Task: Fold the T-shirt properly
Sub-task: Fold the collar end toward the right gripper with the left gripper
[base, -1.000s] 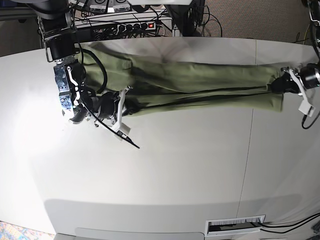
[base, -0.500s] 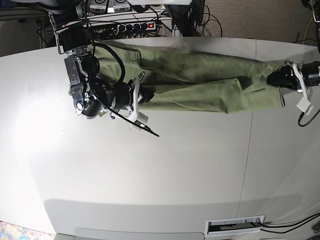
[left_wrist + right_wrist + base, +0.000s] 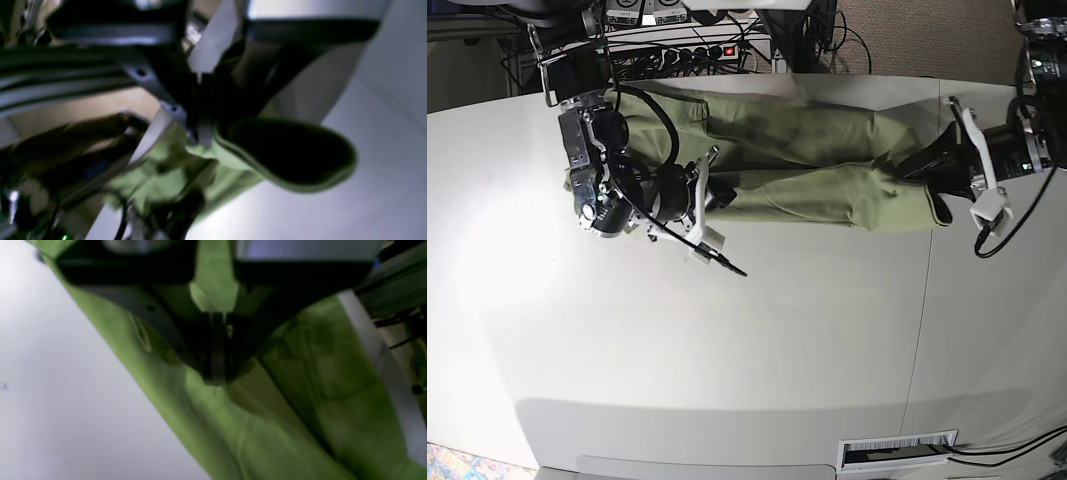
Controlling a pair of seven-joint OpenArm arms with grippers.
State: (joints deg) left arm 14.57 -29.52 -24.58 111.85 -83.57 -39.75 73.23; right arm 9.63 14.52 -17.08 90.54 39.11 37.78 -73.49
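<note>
The olive-green T-shirt [image 3: 827,165] lies as a long bunched band across the far part of the white table [image 3: 727,350]. It is held at both ends. My right gripper [image 3: 717,195], on the base view's left, is shut on the shirt's left end. In the right wrist view the fingertips [image 3: 215,380] pinch green cloth [image 3: 300,390]. My left gripper [image 3: 932,165], on the base view's right, is shut on the other end. The left wrist view, blurred, shows its gripper [image 3: 200,133] closed on the fabric, with an open hem loop [image 3: 290,156] hanging beside it.
A power strip and cables [image 3: 697,50] lie behind the table's far edge. A seam [image 3: 922,300] runs down the table at the right. A white slotted plate [image 3: 897,452] sits at the near edge. A cable [image 3: 717,262] trails from the right arm over the table.
My left gripper has moved inward toward the table's middle with its end of the shirt, so the band is shorter and slacker. My right gripper shifted right earlier and has now stayed put.
</note>
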